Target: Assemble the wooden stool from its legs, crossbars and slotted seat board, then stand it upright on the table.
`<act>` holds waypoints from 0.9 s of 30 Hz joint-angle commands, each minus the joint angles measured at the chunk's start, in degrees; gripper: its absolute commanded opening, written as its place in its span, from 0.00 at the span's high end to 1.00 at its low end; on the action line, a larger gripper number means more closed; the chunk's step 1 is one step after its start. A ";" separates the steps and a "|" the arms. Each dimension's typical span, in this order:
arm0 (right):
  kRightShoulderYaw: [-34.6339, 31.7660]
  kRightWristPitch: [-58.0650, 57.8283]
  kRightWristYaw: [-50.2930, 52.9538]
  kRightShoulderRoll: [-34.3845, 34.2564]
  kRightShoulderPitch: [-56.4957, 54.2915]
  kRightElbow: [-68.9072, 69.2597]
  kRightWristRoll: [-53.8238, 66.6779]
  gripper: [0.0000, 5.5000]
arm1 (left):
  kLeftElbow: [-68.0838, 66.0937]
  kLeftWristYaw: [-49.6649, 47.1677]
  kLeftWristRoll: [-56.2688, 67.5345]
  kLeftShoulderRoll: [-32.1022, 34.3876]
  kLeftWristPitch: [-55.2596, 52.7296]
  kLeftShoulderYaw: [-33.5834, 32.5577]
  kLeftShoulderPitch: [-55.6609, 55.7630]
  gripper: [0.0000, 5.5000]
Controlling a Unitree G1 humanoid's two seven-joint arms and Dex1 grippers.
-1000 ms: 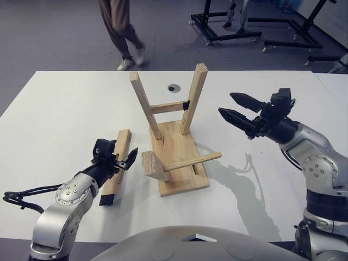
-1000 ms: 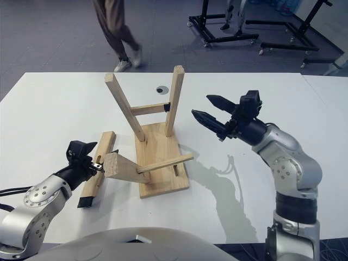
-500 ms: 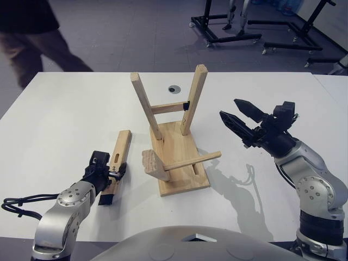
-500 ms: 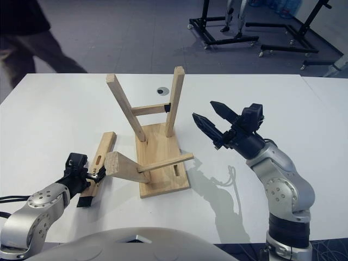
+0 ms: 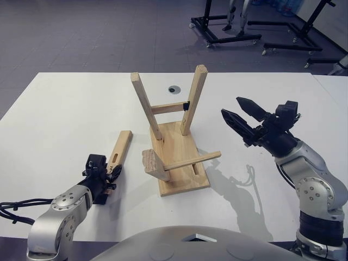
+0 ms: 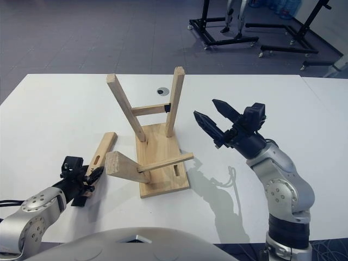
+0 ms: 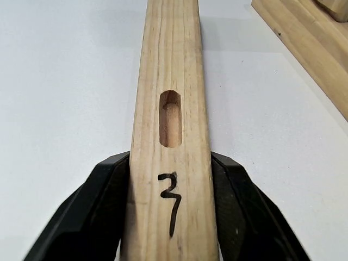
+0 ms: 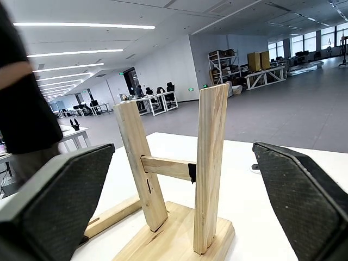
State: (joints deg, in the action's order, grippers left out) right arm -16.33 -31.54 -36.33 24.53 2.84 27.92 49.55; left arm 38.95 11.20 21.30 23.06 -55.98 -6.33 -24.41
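While left claw [image 7: 170, 159] clamps loose leg [image 7: 171, 65] marked "3" — right claw [image 5: 230, 105] gapes wide, empty.

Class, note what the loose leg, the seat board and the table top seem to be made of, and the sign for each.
Loose leg: pale bare wood, seemingly unvarnished; lengthwise grain and a cut slot show. Seat board: the same light wood, matt, grain lines visible. Table top: smooth white matt surface, perhaps laminate or painted board; the core is hidden.
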 commanded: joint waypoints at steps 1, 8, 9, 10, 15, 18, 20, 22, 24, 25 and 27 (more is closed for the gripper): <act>0.51 0.80 0.47 0.33 -0.77 0.06 -0.47 0.15 | -1.78 0.52 -0.60 0.93 -2.87 1.29 -2.19 0.63; -1.23 1.83 -0.34 1.24 -4.71 -2.72 0.98 0.15 | -9.10 1.55 -1.11 1.36 11.74 -9.53 7.82 0.63; -2.28 1.10 -0.44 1.50 -6.07 -3.12 3.27 0.15 | -11.70 3.51 -0.70 3.20 17.41 -13.25 11.47 0.63; -3.03 0.35 -0.66 1.73 -7.30 -3.56 5.47 0.15 | -13.54 5.40 0.27 4.33 21.90 -16.18 14.70 0.63; -3.25 -3.20 0.14 0.09 -15.76 -6.07 18.05 0.15 | -9.16 17.96 17.73 4.04 31.69 -18.83 28.98 0.63; -1.10 -4.77 0.01 -1.85 -21.18 -7.51 23.53 0.15 | -7.30 24.73 37.94 2.52 24.11 -13.74 34.15 0.63; 1.11 -5.34 -0.77 -3.75 -24.95 -8.91 25.41 0.15 | -8.63 32.12 47.03 4.77 18.06 -9.80 35.24 0.63; 3.52 -5.41 -1.87 -5.47 -27.09 -9.40 25.15 0.15 | -11.42 35.71 49.38 6.24 13.91 -6.19 37.64 0.63; 7.64 -4.61 -4.90 -6.18 -27.57 -8.04 21.54 0.15 | -14.40 37.51 50.34 6.36 10.97 -2.86 40.73 0.63; 9.62 -4.59 -6.04 -6.65 -27.62 -7.64 20.47 0.15 | -16.02 38.66 49.76 6.49 10.23 -1.48 41.89 0.63; 12.16 -4.91 -8.16 -7.32 -27.79 -7.73 19.32 0.15 | -18.38 40.34 49.01 6.69 9.55 -0.43 43.38 0.63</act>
State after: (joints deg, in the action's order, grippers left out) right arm -6.09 -36.15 -42.75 17.58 -24.01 19.27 69.98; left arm 22.37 50.20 71.06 28.74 -45.39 -7.70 16.99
